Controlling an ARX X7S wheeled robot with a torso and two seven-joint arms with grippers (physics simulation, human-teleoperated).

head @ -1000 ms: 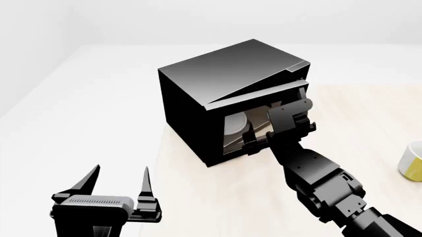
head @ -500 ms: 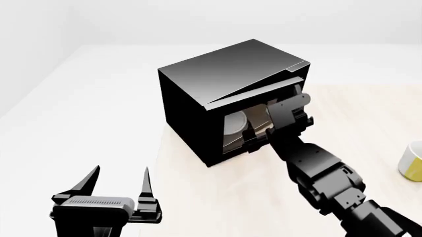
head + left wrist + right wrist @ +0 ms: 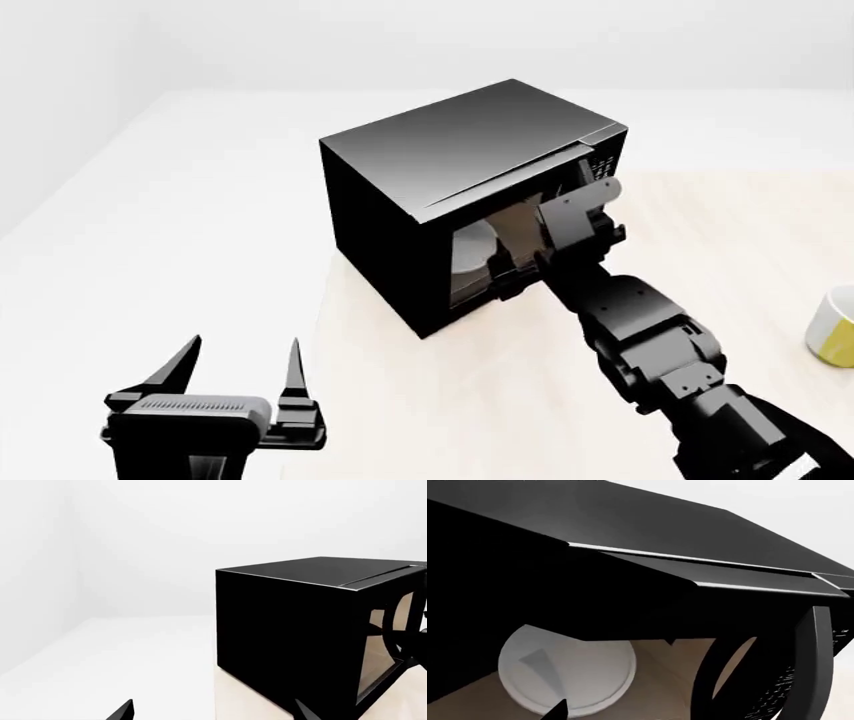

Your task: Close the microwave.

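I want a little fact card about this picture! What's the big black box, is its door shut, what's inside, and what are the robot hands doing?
big box: microwave, glossy black, on a light wooden table
door: not fully shut, nearly closed, a narrow gap shows
inside: white round plate
right gripper: pressed against the door; open or shut is hard to tell
left gripper: open, empty, away from the microwave
also there: yellow and white mug at the table's right edge
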